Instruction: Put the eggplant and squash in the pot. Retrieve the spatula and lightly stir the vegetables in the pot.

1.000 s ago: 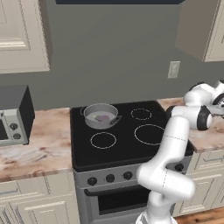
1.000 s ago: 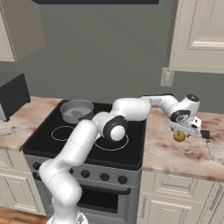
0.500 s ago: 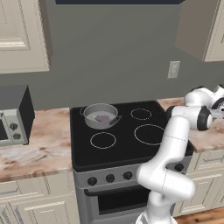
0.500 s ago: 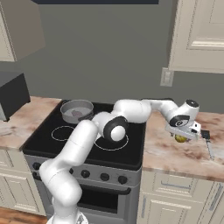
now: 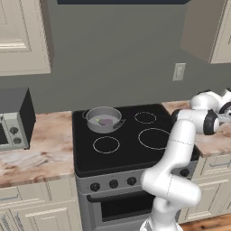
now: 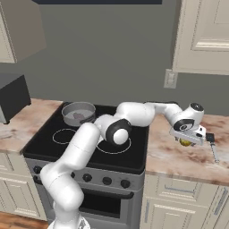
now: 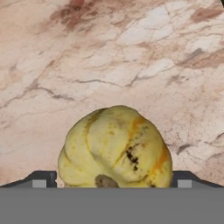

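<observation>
Fingers: the fingers (image 7: 113, 183) are standing wide apart, one dark tip showing at each side of the squash (image 7: 115, 147) in the hand view, with nothing clamped between them; whether the tips are touching its skin cannot be told.
Microwave: a dark microwave (image 5: 14, 119) is sitting at the far left end of the bench (image 5: 38, 151), well apart from the stove (image 5: 126, 140).
Pot: the pot (image 5: 103, 119) is resting on the rear left burner of the stove, near the back edge of the black cooktop; in the right base view the pot (image 6: 78, 112) is sitting at the cooktop's back left corner.
Eggplant: the eggplant (image 5: 106, 121) is lying inside the pot, showing as a dull purple patch on its floor.
Arm: the white arm is reaching across the cooktop to the bench on the right of the stove, its wrist bending down over the marbled top.
Squash: the squash (image 6: 184, 142) is lying on the bench to the right of the stove, directly under the hand, roughly midway between the back wall and the front edge; close up it is yellow with orange streaks and a dark blemish.
Spatula: a slim dark-headed utensil, probably the spatula (image 6: 212, 145), is lying on the bench just beside the squash, towards the right end.
Wall: a pale outlet plate (image 6: 170, 79) is sitting on the grey wall above the right stretch of bench.
</observation>
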Robot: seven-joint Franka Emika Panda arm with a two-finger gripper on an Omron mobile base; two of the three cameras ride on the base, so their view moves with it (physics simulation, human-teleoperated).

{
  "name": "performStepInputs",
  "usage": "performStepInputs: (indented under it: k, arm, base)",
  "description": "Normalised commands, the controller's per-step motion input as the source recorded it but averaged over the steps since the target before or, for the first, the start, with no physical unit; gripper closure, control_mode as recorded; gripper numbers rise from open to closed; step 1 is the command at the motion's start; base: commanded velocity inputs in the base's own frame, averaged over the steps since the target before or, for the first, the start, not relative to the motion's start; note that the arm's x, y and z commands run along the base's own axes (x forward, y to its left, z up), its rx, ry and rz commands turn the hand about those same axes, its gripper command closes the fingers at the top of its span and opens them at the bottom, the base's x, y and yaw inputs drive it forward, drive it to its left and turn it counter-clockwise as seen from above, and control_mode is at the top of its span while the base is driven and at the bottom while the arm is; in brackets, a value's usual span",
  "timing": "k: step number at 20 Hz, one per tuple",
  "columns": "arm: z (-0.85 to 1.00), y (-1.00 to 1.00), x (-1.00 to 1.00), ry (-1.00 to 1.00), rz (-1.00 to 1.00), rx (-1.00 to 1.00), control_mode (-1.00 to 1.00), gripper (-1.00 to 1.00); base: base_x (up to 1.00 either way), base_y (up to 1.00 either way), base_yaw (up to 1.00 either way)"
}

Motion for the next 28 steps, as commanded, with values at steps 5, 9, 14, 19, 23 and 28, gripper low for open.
performStepInputs:
  k: [5, 9, 14, 19, 23, 28]
  arm:
    - [0.00, 0.00, 0.00, 0.00, 0.00, 0.00, -1.00, 1.00]
    - [0.00, 0.00, 0.00, 0.00, 0.00, 0.00, -1.00, 1.00]
    - [0.00, 0.00, -0.05, -0.01, 0.00, 0.00, -1.00, 1.00]
    - [0.40, 0.37, -0.64, -0.11, 0.13, 0.00, -1.00, 1.00]
    - [0.57, 0.76, -0.60, -0.14, 0.20, -0.01, -1.00, 1.00]
    - [0.31, 0.99, -0.20, -0.02, 0.17, -0.02, -1.00, 1.00]
  base:
    - [0.00, 0.00, 0.00]
    - [0.00, 0.00, 0.00]
    - [0.00, 0.00, 0.00]
    - [0.00, 0.00, 0.00]
    - [0.00, 0.00, 0.00]
    - [0.00, 0.00, 0.00]
